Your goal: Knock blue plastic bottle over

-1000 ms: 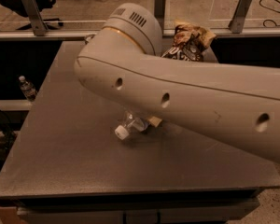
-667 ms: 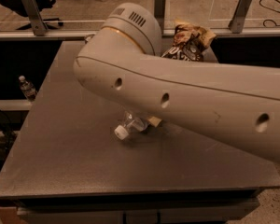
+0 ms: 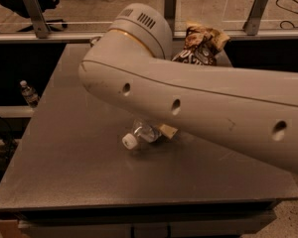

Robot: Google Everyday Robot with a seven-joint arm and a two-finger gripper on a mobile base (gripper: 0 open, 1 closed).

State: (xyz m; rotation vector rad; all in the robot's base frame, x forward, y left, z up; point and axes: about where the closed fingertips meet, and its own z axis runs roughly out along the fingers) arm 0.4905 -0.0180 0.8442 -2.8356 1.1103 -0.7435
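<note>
the robot's big pale arm [image 3: 198, 108] reaches in from the right across the grey surface [image 3: 64, 177], hiding much of its middle. the hand [image 3: 168, 131] sits low under the arm, near the middle of the surface. only a tan tip of it shows, just beside the blue plastic bottle [image 3: 145, 132], and whether it is clenched or released cannot be told. the bottle lies on its side on the surface, with its white cap [image 3: 129, 141] pointing toward the near left and its clear body running back under the arm. whether the tan tip touches the bottle is unclear. a crumpled snack bag [image 3: 201, 46] stands at the far edge of the surface, partly behind the arm. off to the left, beyond the surface and lower down, a small bottle with a white cap [image 3: 29, 93] stands upright.
</note>
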